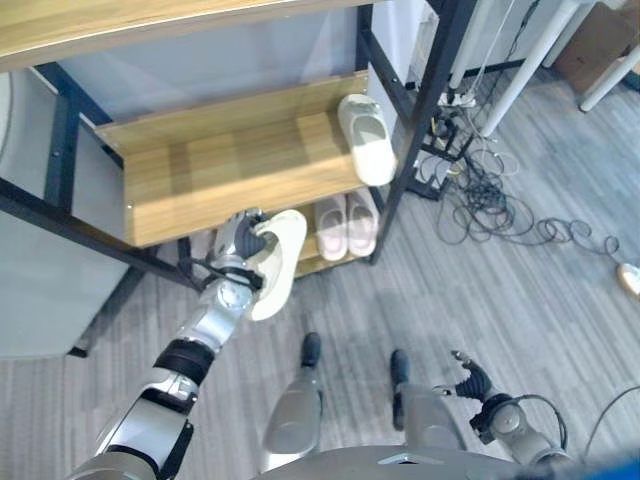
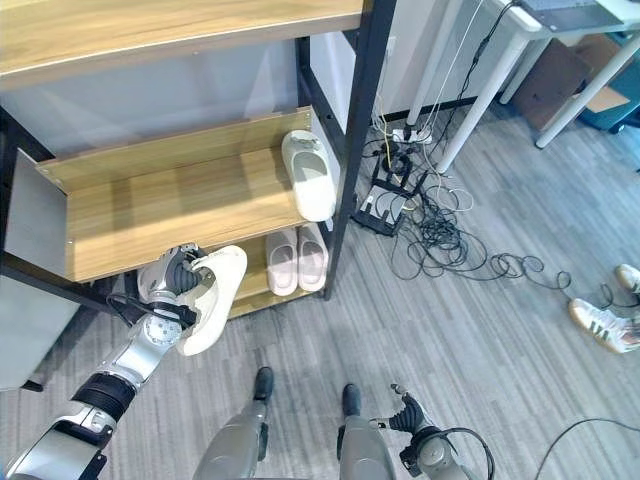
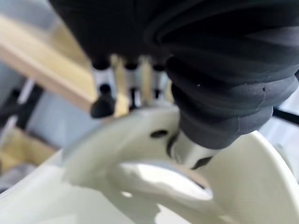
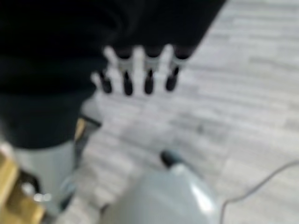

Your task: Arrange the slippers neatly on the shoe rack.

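Left eye view: a cream slipper (image 1: 278, 262) is gripped in the curled left hand (image 1: 238, 243), just below the middle shelf (image 1: 230, 170), where its mate (image 1: 366, 138) lies lengthwise; the right hand (image 1: 472, 380) hangs relaxed.

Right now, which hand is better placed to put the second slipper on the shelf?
The left hand: it already grips the cream slipper just before the middle shelf. The right hand hangs low, empty.
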Available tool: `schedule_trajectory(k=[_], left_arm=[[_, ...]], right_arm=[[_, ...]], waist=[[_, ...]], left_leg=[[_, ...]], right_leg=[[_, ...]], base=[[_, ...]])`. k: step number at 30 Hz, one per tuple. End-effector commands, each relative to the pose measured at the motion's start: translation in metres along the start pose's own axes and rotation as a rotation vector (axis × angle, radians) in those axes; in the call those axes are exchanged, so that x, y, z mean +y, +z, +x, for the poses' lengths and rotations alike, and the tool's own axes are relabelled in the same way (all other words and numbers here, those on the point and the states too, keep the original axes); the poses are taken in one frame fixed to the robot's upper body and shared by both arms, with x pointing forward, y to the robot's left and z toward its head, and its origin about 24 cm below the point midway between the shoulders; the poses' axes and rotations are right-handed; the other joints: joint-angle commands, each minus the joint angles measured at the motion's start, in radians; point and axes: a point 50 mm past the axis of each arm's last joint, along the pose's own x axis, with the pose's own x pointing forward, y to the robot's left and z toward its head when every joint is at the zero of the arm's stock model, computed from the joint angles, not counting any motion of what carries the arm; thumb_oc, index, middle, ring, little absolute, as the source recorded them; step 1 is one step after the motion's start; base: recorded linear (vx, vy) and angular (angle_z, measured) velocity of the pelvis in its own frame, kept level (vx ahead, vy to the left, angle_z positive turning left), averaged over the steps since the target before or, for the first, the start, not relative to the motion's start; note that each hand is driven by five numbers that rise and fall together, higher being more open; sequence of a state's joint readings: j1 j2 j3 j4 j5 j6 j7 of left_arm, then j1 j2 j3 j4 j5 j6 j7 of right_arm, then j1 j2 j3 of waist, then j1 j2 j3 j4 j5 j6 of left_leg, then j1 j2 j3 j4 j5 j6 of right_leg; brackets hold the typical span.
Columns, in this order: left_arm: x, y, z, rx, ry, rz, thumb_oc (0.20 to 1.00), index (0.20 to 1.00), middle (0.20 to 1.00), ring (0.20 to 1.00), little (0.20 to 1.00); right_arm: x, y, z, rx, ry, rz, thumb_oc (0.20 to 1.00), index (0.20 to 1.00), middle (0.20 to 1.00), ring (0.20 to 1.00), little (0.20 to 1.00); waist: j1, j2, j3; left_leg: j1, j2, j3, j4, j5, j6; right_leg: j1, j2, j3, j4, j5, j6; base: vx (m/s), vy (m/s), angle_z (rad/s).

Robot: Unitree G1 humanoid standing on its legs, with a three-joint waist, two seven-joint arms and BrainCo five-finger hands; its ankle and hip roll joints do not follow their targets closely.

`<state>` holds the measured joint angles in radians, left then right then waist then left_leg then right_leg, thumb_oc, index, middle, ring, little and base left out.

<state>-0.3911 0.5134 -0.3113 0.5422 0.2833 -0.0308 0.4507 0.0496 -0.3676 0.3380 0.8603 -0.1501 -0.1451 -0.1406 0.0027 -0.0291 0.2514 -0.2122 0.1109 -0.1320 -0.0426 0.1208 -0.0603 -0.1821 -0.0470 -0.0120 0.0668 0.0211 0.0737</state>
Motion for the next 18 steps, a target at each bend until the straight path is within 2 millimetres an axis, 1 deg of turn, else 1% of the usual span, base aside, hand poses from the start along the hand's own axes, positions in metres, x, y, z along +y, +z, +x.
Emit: schedule_trajectory(k=[1, 3, 5, 7, 8, 9, 11, 13, 14, 18], left_arm=[[0.057, 0.025, 0.041, -0.067, 0.255, -0.024, 0.2, 0.2, 0.2, 0.2, 0.2], [0.069, 0.031, 0.051, -0.069, 0.293, -0.009, 0.2, 0.2, 0.2, 0.2, 0.2], [0.089, 0.035, 0.059, -0.079, 0.353, 0.009, 0.2, 0.2, 0.2, 0.2, 0.2], [0.109, 0.043, 0.063, -0.102, 0.415, 0.0, 0.2, 0.2, 0.2, 0.2, 0.2], [0.117, 0.05, 0.061, -0.15, 0.439, 0.018, 0.2, 0.2, 0.2, 0.2, 0.2], [0.117, 0.049, 0.06, -0.149, 0.439, 0.019, 0.2, 0.2, 0.2, 0.2, 0.2], [0.118, 0.055, 0.054, -0.197, 0.441, 0.03, 0.2, 0.2, 0.2, 0.2, 0.2], [0.118, 0.055, 0.053, -0.195, 0.441, 0.031, 0.2, 0.2, 0.2, 0.2, 0.2], [0.104, 0.051, 0.041, -0.216, 0.377, 0.027, 0.2, 0.2, 0.2, 0.2, 0.2], [0.078, 0.037, 0.022, -0.205, 0.246, 0.049, 0.2, 0.2, 0.2, 0.2, 0.2]], right_arm=[[-0.027, -0.005, -0.007, -0.036, -0.061, -0.064, 1.0, 1.0, 1.0, 1.0, 1.0], [-0.026, -0.004, -0.007, -0.044, -0.058, -0.077, 1.0, 1.0, 1.0, 1.0, 1.0], [-0.026, -0.006, -0.009, -0.045, -0.058, -0.077, 1.0, 1.0, 1.0, 1.0, 1.0], [-0.024, -0.006, -0.01, -0.047, -0.056, -0.068, 1.0, 1.0, 1.0, 1.0, 1.0], [-0.018, -0.006, -0.012, -0.049, -0.04, -0.055, 1.0, 1.0, 1.0, 1.0, 1.0], [-0.018, -0.006, -0.012, -0.049, -0.039, -0.056, 1.0, 1.0, 1.0, 1.0, 1.0], [-0.013, -0.007, -0.013, -0.043, -0.03, -0.037, 1.0, 1.0, 1.0, 1.0, 1.0], [-0.013, -0.008, -0.013, -0.043, -0.03, -0.038, 1.0, 1.0, 1.0, 1.0, 1.0], [-0.008, -0.007, -0.013, -0.042, -0.012, -0.011, 1.0, 1.0, 1.0, 1.0, 1.0], [-0.006, -0.003, -0.012, -0.05, -0.003, 0.006, 1.0, 1.0, 1.0, 1.0, 1.0]], waist=[[-0.028, 0.024, -0.015], [-0.034, 0.021, -0.01], [-0.039, 0.022, 0.0], [-0.04, 0.024, 0.009], [-0.035, 0.026, 0.015], [-0.036, 0.026, 0.014], [-0.026, 0.03, 0.014], [-0.027, 0.03, 0.014], [-0.013, 0.035, 0.006], [0.0, 0.04, -0.004]], left_leg=[[-0.038, -0.05, 0.024, 0.127, -0.115, 0.016], [-0.044, -0.045, 0.024, 0.129, -0.112, 0.013], [-0.051, -0.044, 0.026, 0.129, -0.11, 0.011], [-0.06, -0.047, 0.027, 0.132, -0.109, 0.01], [-0.063, -0.05, 0.026, 0.132, -0.111, 0.011], [-0.063, -0.05, 0.026, 0.132, -0.112, 0.012], [-0.063, -0.055, 0.026, 0.135, -0.116, 0.014], [-0.062, -0.055, 0.026, 0.135, -0.116, 0.014], [-0.056, -0.061, 0.025, 0.136, -0.123, 0.017], [-0.045, -0.064, 0.023, 0.133, -0.127, 0.019]], right_leg=[[-0.018, -0.035, -0.011, 0.053, -0.072, 0.038], [-0.028, -0.029, -0.013, 0.059, -0.073, 0.035], [-0.035, -0.027, -0.014, 0.063, -0.073, 0.035], [-0.042, -0.029, -0.017, 0.068, -0.072, 0.036], [-0.044, -0.031, -0.018, 0.068, -0.071, 0.036], [-0.044, -0.031, -0.017, 0.067, -0.071, 0.036], [-0.042, -0.033, -0.019, 0.068, -0.072, 0.036], [-0.041, -0.033, -0.018, 0.068, -0.073, 0.036], [-0.029, -0.036, -0.023, 0.065, -0.077, 0.035], [-0.012, -0.041, -0.031, 0.05, -0.077, 0.035]], base=[[0.04, -0.069, -0.26], [0.03, -0.042, -0.18], [0.01, -0.017, -0.11], [0.0, 0.0, 0.0], [0.0, 0.0, 0.0], [0.0, 0.0, 0.0], [0.0, 0.0, 0.0], [0.02, 0.017, 0.01], [0.04, 0.042, 0.0], [0.02, 0.026, 0.02]])
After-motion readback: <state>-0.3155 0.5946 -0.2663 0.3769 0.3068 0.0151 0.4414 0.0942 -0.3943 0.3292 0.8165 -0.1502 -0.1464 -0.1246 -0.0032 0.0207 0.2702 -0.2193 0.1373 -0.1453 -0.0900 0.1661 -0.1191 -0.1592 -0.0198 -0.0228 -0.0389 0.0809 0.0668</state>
